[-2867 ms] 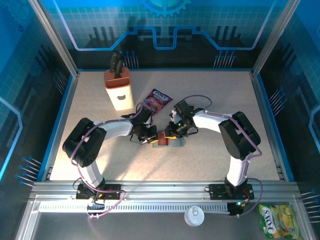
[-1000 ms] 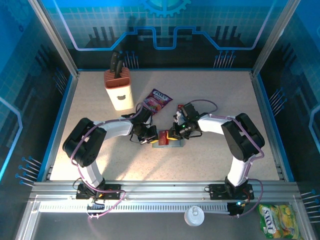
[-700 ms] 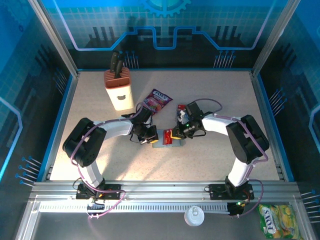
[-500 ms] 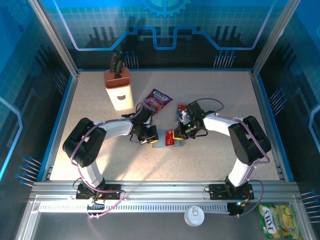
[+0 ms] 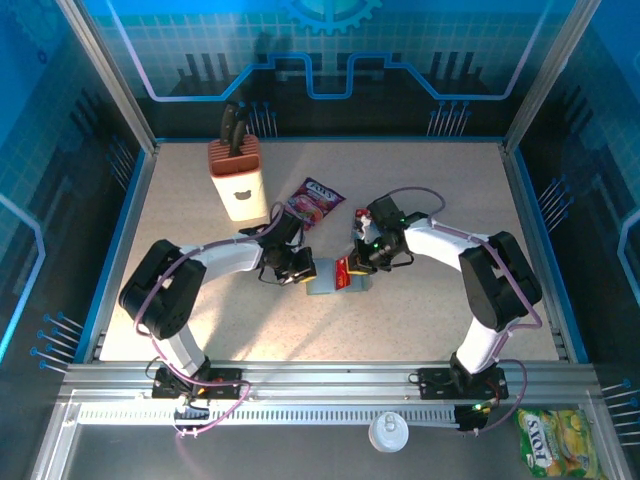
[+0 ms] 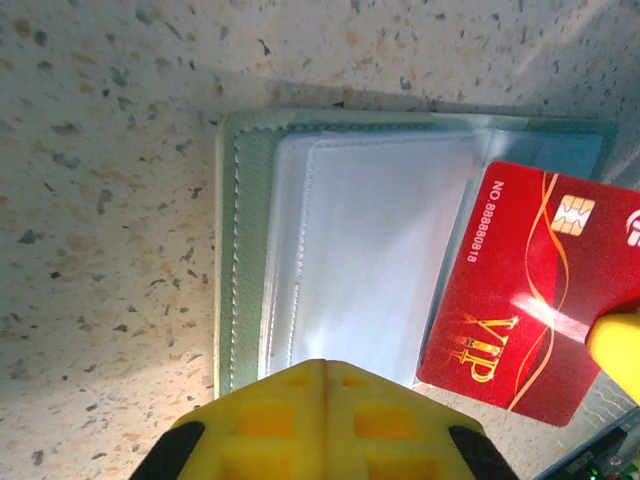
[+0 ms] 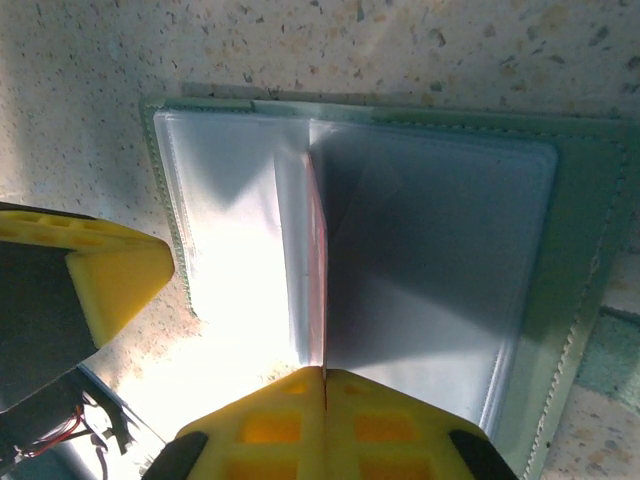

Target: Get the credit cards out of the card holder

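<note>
The left gripper (image 6: 322, 372) is closed on one edge of the open card holder (image 6: 243, 250), which lies flat on the table (image 6: 110, 150) between the arms; this grip is judged to pin the holder against sliding. The red credit card (image 6: 515, 300) stands tilted over the holder's right-hand panel, clamped by one edge in the closed right gripper (image 7: 323, 375), so a pull should move the card alone. Whether its far end sits in a pocket cannot be told.
</note>
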`<state>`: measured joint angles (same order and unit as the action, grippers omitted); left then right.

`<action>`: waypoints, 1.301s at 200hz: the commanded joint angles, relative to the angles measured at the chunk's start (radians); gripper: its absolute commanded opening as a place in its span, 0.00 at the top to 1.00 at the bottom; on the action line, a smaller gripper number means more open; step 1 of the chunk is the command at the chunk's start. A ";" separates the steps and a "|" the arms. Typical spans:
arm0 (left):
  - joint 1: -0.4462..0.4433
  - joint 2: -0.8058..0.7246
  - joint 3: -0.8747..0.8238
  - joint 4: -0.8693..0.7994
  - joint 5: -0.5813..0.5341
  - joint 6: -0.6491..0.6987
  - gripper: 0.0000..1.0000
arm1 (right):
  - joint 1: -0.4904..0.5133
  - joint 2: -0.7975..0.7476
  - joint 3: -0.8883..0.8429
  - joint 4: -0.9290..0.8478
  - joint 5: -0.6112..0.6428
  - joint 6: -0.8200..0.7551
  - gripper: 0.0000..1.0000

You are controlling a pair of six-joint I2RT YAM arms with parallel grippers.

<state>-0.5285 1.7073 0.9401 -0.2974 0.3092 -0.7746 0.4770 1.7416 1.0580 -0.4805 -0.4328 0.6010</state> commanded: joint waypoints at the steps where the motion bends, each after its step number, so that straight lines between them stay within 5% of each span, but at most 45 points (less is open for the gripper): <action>1: 0.002 -0.023 0.018 -0.045 -0.028 0.035 1.00 | 0.026 -0.002 0.047 -0.067 0.055 -0.012 0.96; 96: 0.009 0.012 -0.015 -0.027 -0.023 0.058 1.00 | 0.119 0.090 0.222 -0.272 0.233 -0.058 0.95; 158: 0.010 0.011 -0.030 -0.010 -0.018 0.057 1.00 | 0.133 0.100 0.225 -0.231 0.208 -0.011 0.87; 260: 0.020 -0.005 -0.050 -0.002 -0.019 0.060 1.00 | 0.133 0.098 0.204 -0.174 0.178 0.019 0.91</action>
<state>-0.5179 1.7073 0.9104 -0.3042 0.2993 -0.7479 0.5964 1.8297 1.2682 -0.6544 -0.2432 0.6060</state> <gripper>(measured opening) 0.056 0.103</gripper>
